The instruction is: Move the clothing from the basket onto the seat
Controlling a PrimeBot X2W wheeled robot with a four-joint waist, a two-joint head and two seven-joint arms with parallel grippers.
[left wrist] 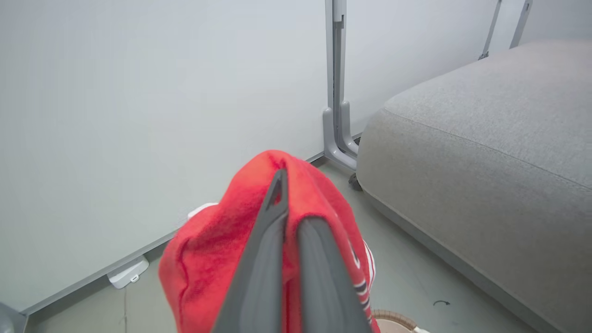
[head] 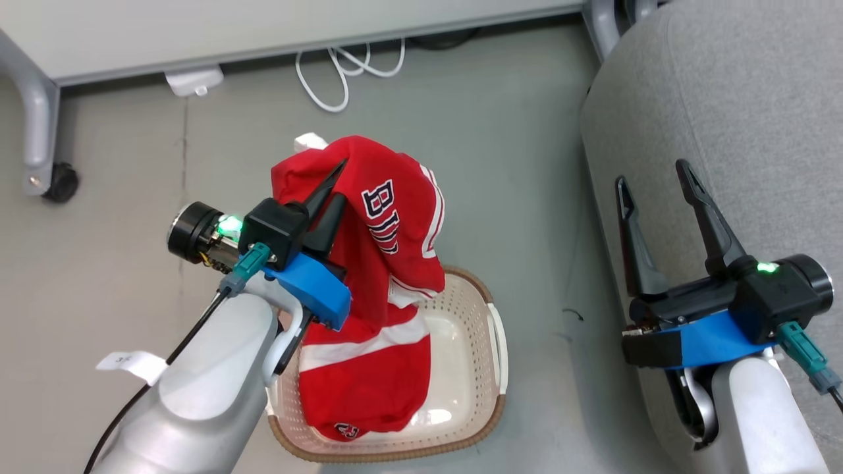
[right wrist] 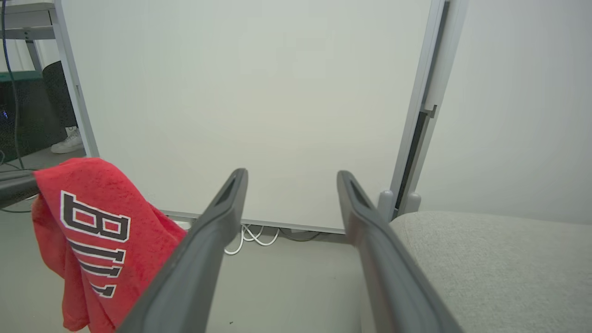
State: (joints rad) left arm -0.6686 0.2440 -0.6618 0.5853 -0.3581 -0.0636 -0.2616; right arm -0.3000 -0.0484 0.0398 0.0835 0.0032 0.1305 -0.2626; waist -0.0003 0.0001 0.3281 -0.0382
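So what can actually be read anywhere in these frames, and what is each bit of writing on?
"BU": black, white-edged block letters on the red jersey; the letters after them are lost in a fold.
Small dark patch on the red hem lying in the basket: too small to read.
Paper tag on the left arm's cable: a handwritten mark, too small to read.
Nothing else legible.

Red jersey (head: pixel 395 197): lettering starts "BU", rest folded.
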